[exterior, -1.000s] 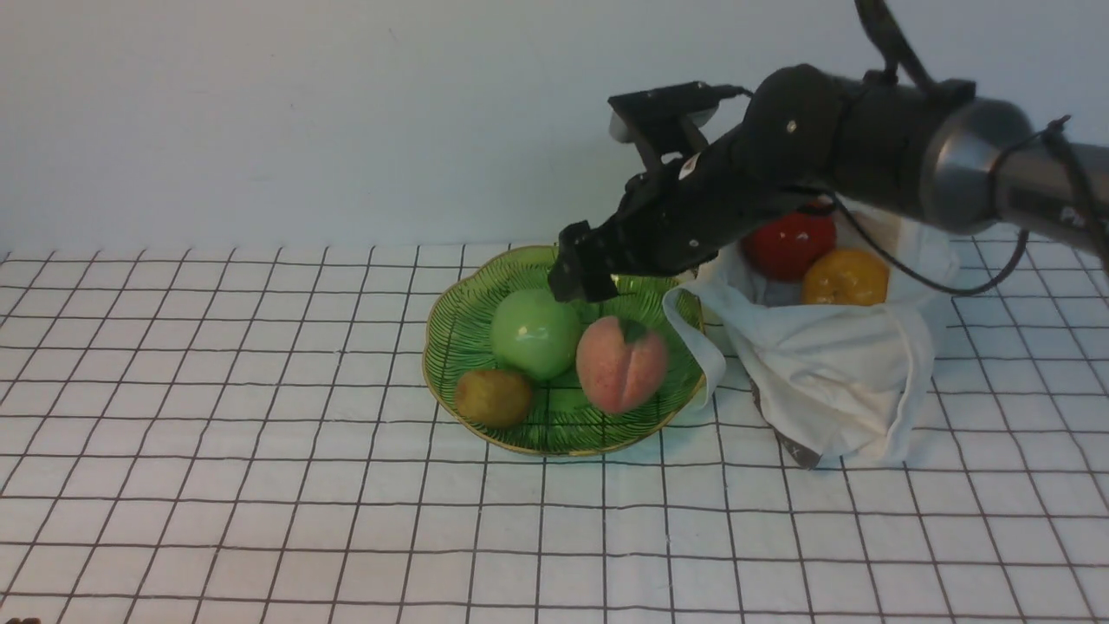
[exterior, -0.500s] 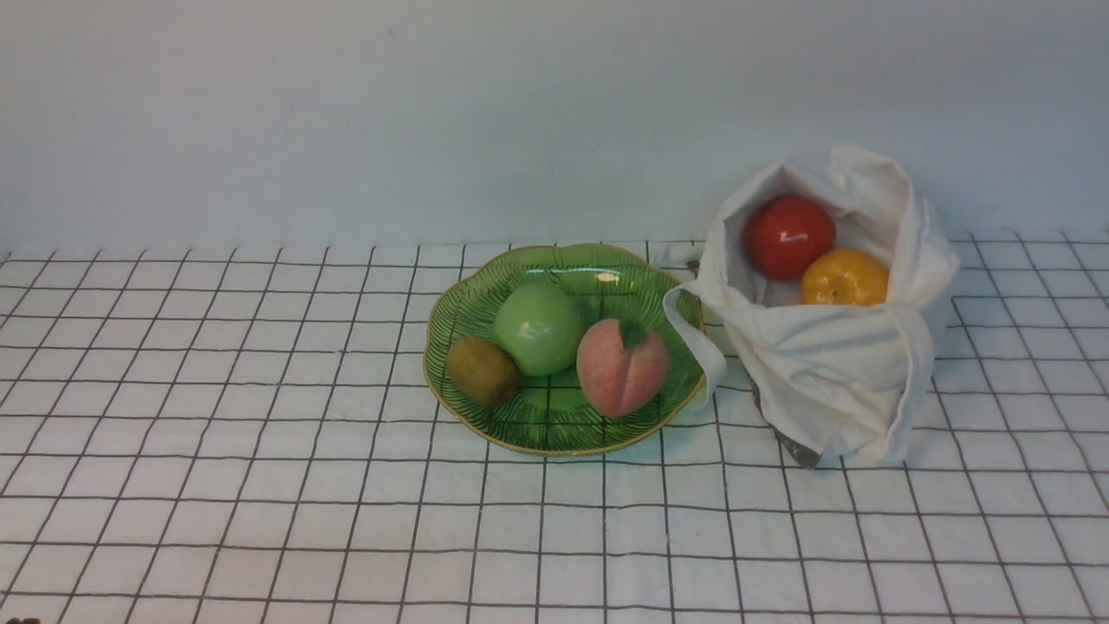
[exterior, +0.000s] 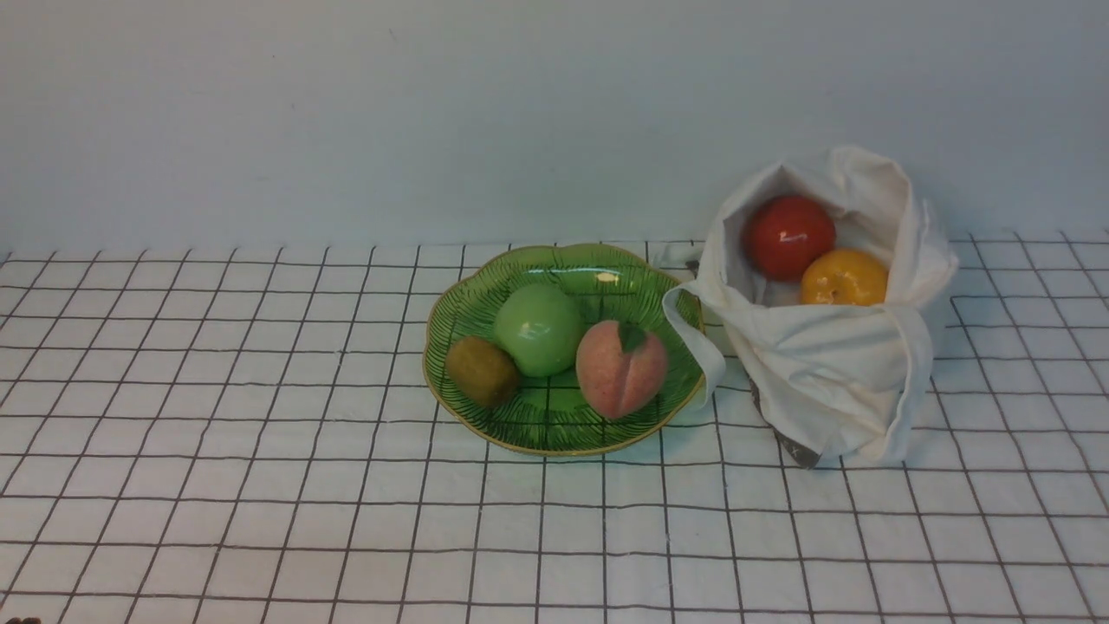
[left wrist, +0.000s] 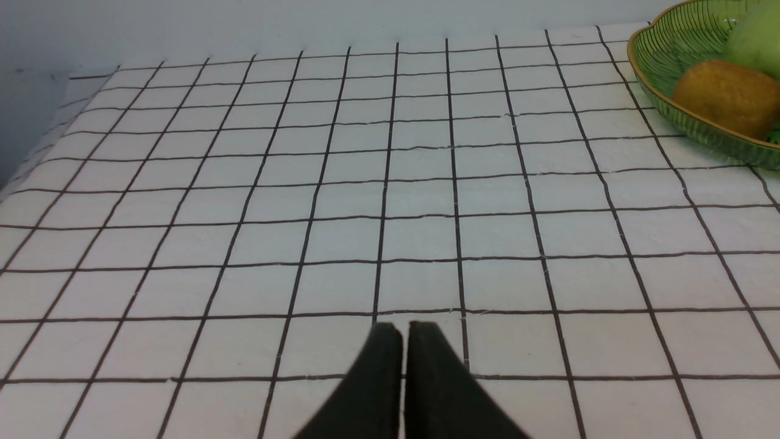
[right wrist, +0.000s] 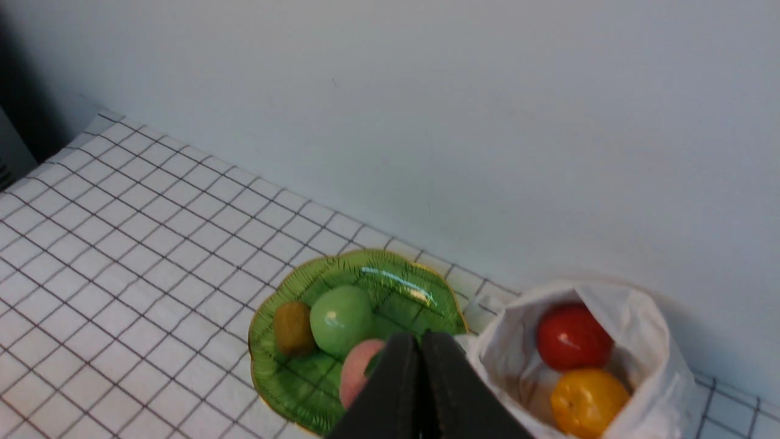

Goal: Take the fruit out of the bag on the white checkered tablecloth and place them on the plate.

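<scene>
Currently on the white checkered tablecloth (exterior: 260, 451), item by item.

Plate (exterior: 563, 260): green leaf dish, centre of the front frame. It holds three pieces.
- Kiwi (exterior: 482, 371): brown-olive, at the plate's left edge, resting against the green apple (exterior: 539, 329).
- Peach (exterior: 620, 367): pink, at the plate's lower right, just beside the apple.
- All three sit inside the rim.

Bag (exterior: 832, 381): off-white cloth, right of centre, slumped with its mouth open, close against the plate's right rim. One strap handle (exterior: 697, 347) droops over that rim. It holds two pieces yet to move.
- Red fruit (exterior: 788, 237): toward the upper part of the opening.
- Orange fruit (exterior: 843, 277): just below and right of the red one, the two touching.
- Whether anything lies beneath them I cannot tell.

Left gripper (left wrist: 405, 332): seen only from its own wrist camera, low over bare cloth, with the plate's edge and the kiwi in sight farther off. Its fingers are drawn together to a thin slit, with nothing between them.

Right gripper (right wrist: 420, 344): seen only from its own wrist camera, high above plate and bag. Its fingers are pressed together and empty.

Neither arm appears in the front frame.

Tally, as I judge it: three fruits are out and plated, and at least two, the red and the orange, are left to fetch. The task is a little past halfway, with no fruit in transit.
</scene>
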You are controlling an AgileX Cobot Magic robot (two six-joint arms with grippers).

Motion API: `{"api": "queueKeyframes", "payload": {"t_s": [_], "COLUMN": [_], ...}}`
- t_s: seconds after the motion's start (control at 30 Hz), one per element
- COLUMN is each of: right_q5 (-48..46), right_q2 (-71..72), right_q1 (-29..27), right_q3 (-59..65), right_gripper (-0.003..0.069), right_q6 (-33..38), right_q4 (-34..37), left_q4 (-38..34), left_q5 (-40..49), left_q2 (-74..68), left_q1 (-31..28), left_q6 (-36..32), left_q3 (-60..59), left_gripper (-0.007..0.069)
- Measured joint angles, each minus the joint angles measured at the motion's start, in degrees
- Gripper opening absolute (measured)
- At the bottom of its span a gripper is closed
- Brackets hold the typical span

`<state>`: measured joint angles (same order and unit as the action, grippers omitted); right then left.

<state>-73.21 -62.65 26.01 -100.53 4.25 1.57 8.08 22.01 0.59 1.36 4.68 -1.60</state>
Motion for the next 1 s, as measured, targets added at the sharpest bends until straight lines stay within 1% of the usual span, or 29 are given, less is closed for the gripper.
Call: {"api": "queueKeyframes", "payload": {"t_s": [0.03, 0.1, 0.17, 0.27, 0.33, 0.37, 0.43, 0.47, 0.5, 0.53, 0.57, 0.6, 0.67, 0.73, 1.0], "right_q5": [0.1, 1.6, 6.0, 16.3, 23.4, 25.3, 35.8, 40.6, 43.4, 48.7, 49.5, 54.9, 61.3, 65.2, 66.6], "right_q2": [5.6, 12.3, 20.2, 30.7, 35.9, 37.0, 42.7, 44.3, 45.3, 47.0, 47.0, 48.9, 50.8, 52.1, 52.7], "right_q1": [0.0, 0.0, 0.0, 0.0, 0.0, 0.0, 0.0, 0.0, 0.0, 0.0, 0.0, 0.0, 0.0, 0.0, 0.0], "right_q3": [5.7, 13.5, 22.1, 35.9, 43.3, 45.3, 57.2, 61.4, 63.7, 67.1, 67.7, 72.0, 76.0, 78.5, 84.0], "right_gripper": [-0.0014, -0.0014, -0.0013, -0.0014, -0.0014, -0.0014, -0.0014, -0.0014, -0.0014, -0.0014, -0.0014, -0.0014, -0.0014, -0.0014, -0.0014], "right_q6": [-0.8, -2.0, -2.5, -3.3, -4.3, -4.3, -5.3, -5.6, -5.9, -6.3, -6.4, -6.7, -6.8, -6.8, -6.8], "right_q4": [-1.6, -3.0, -4.2, -4.5, -4.5, -4.5, -4.5, -4.5, -4.5, -4.5, -4.5, -4.5, -4.5, -4.5, -4.5], "left_q4": [0.0, 0.0, 0.0, 0.0, 0.0, 0.0, 0.0, 0.0, 0.0, 0.0, 0.0, 0.0, 0.0, 0.0, 0.0], "left_q5": [0.0, 0.0, 0.0, 0.0, 0.0, 0.0, 0.0, 0.0, 0.0, 0.0, 0.0, 0.0, 0.0, 0.0, 0.0], "left_q2": [0.0, 0.0, 0.0, 0.0, 0.0, 0.0, 0.0, 0.0, 0.0, 0.0, 0.0, 0.0, 0.0, 0.0, 0.0], "left_q1": [0.0, 0.0, 0.0, 0.0, 0.0, 0.0, 0.0, 0.0, 0.0, 0.0, 0.0, 0.0, 0.0, 0.0, 0.0], "left_q6": [0.0, 0.0, 0.0, 0.0, 0.0, 0.0, 0.0, 0.0, 0.0, 0.0, 0.0, 0.0, 0.0, 0.0, 0.0], "left_q3": [0.0, 0.0, 0.0, 0.0, 0.0, 0.0, 0.0, 0.0, 0.0, 0.0, 0.0, 0.0, 0.0, 0.0, 0.0], "left_gripper": [-0.0008, -0.0008, -0.0008, -0.0008, -0.0008, -0.0008, -0.0008, -0.0008, -0.0008, -0.0008, -0.0008, -0.0008, -0.0008, -0.0008, -0.0008]}}
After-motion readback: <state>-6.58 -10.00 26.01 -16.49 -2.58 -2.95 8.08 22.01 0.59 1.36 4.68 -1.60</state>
